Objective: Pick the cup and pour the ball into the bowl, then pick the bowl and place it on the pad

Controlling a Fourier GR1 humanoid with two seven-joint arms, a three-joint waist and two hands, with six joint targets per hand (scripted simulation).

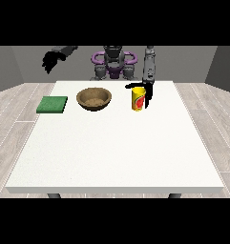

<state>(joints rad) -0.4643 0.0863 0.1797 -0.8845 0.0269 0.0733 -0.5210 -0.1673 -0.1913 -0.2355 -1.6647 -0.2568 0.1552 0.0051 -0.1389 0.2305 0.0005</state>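
Hand at view's right (146, 90) holds fingers open beside yellow cup (138, 99). Bowl (94, 98) sits left of cup. Keep cup upright, tip slowly over bowl.

We see large white rectangular table (111, 152) filling middle of view, two dark legs (53, 195) just showing under near edge. Around it we note pale wood-plank floor (14, 109), plain grey walls (21, 62) behind.
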